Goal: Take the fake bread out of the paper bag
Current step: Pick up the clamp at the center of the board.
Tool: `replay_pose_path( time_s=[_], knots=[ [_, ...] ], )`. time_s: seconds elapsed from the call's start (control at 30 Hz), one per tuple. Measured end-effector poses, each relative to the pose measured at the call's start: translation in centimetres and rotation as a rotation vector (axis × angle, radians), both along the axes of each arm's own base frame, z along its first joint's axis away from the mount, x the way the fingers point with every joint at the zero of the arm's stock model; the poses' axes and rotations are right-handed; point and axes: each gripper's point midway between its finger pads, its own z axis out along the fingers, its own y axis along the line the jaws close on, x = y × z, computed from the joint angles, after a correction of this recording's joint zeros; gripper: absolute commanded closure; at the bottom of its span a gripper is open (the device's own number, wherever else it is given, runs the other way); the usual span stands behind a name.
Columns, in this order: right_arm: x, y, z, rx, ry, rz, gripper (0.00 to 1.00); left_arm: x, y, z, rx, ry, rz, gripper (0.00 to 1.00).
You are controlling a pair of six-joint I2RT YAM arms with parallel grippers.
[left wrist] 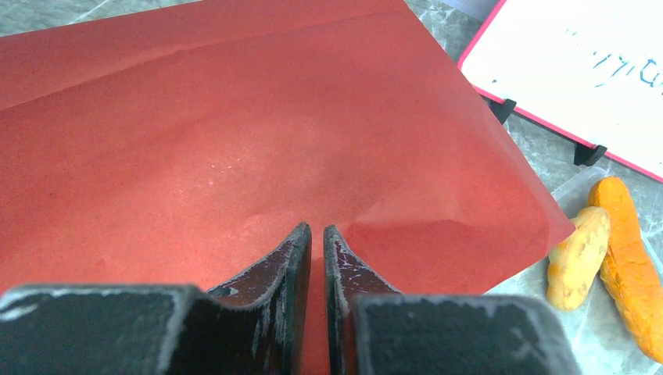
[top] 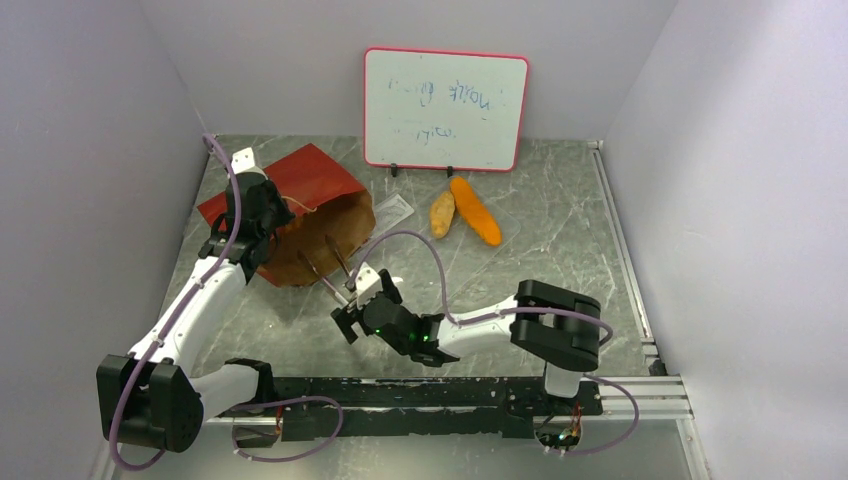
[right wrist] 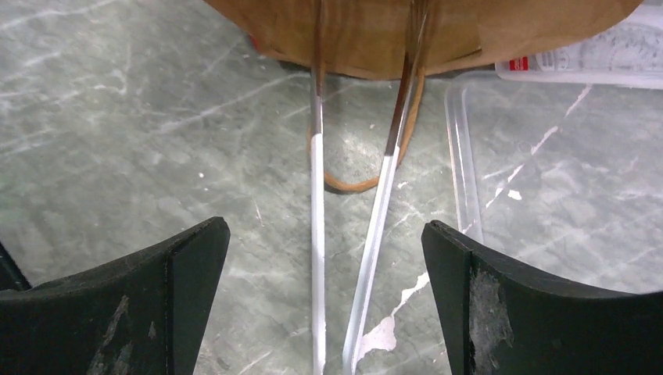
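Note:
The red paper bag (top: 300, 178) lies on its side at the back left, its brown inside (top: 322, 240) facing the front. My left gripper (top: 262, 225) is shut on the bag's red wall (left wrist: 234, 141), and the paper puckers at the fingertips (left wrist: 301, 234). The orange baguette (top: 476, 211) and the tan roll (top: 442, 213) lie on the table right of the bag; both also show in the left wrist view, baguette (left wrist: 629, 269) and roll (left wrist: 577, 258). My right gripper (top: 362, 300) is open and empty before the bag's mouth (right wrist: 438, 31). The other bread pieces are hidden.
Two thin pale rods (right wrist: 316, 234) run from the bag's mouth between my right fingers. A brown loop handle (right wrist: 352, 184) lies on the table. A clear plastic tray (top: 394, 212) sits beside the bag. A whiteboard (top: 445, 108) stands at the back.

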Motion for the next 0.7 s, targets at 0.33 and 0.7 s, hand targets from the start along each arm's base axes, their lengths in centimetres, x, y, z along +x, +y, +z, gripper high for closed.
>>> replay_pose_path(
  time_s=[0.33,0.7],
  knots=[
    [0.2,0.3,-3.4,-0.083,0.019,-0.002,0.06,0.1,0.0,-0.3,0.001,0.007,-0.001,0.93],
    [3.1,0.2,-4.0,-0.06,0.076,-0.018,0.16,0.4,-0.1,-0.8,0.003,0.02,0.0,0.93]
  ],
)
